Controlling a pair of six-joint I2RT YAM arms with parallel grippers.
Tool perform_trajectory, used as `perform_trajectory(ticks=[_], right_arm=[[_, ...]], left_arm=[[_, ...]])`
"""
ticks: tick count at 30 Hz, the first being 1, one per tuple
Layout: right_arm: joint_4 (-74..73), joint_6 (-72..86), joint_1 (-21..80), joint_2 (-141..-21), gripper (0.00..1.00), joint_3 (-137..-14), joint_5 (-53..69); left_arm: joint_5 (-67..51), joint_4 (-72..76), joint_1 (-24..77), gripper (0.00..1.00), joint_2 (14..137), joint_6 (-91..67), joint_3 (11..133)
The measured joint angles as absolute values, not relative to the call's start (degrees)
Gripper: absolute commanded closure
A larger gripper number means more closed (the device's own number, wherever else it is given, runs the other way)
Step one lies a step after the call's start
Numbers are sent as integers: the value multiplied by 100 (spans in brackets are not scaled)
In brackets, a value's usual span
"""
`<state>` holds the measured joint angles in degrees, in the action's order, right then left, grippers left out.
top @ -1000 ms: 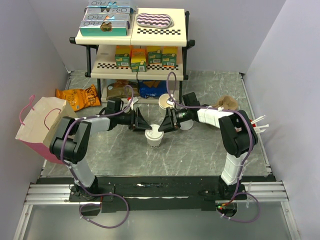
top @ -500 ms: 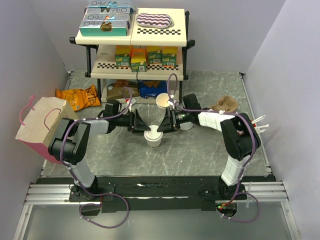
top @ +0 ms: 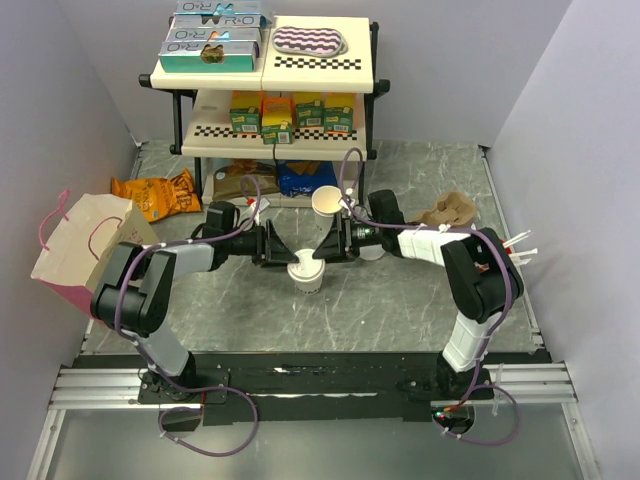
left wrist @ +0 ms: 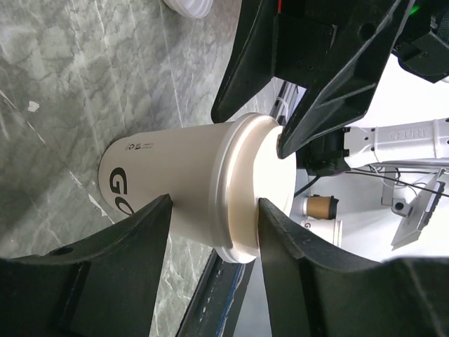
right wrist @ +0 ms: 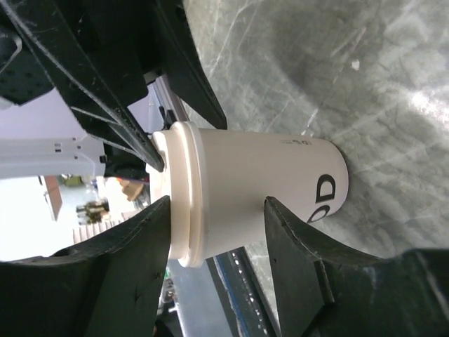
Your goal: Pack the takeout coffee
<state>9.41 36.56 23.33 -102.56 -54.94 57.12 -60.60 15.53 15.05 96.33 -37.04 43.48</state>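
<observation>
The takeout coffee (top: 306, 273), a cream-white paper cup with a white lid, stands upright on the marble table near the middle. My left gripper (top: 284, 247) reaches it from the left and my right gripper (top: 326, 246) from the right. In the left wrist view the cup (left wrist: 175, 179) sits between the open left gripper (left wrist: 215, 210) fingers, one fingertip resting on the lid (left wrist: 256, 186), the other beside the cup wall. In the right wrist view the cup (right wrist: 259, 179) sits likewise in the open right gripper (right wrist: 217, 210), one finger at the lid (right wrist: 184, 189).
A cream and pink paper bag (top: 85, 250) lies open at the left edge. A lidless cup (top: 326, 200) stands just behind the grippers, in front of a stocked shelf rack (top: 270, 110). An orange snack bag (top: 155, 195) lies at the back left. A brown cup carrier lies at the right.
The right gripper has slid a little left onto the cup's top and its jaws have spread slightly. The left gripper has shifted slightly back. The cup has barely moved.
</observation>
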Motion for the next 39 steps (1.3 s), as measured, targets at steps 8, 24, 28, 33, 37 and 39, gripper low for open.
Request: perform_trajectory(ticks=[8,24,28,33,37,39], right_arm=[[1181,4003,2333,-10079,46,-5105,5594],[1656,4261,2342,-9955,49,-4777,5360],[1693,4263,2351,-9957,49,-4770,5358],[1686,4300,2401,-9966,49,-4779,5356],[1566,4187,2425,-9942,38,-4847,5345],[1448,3986,2464,-9880,35,-4866,5297]], left_arm=[[-6005,1621,1533,43,9581,-3708,4272],[-6047,1953,1542,44,9727,-3844,4230],[-6149,2095,1549,44,9821,-3883,4230],[-6187,2169,1553,44,9848,-3883,4228],[-6180,2176,1553,41,9815,-3876,4219],[-6147,2193,1557,40,9758,-3881,4176]])
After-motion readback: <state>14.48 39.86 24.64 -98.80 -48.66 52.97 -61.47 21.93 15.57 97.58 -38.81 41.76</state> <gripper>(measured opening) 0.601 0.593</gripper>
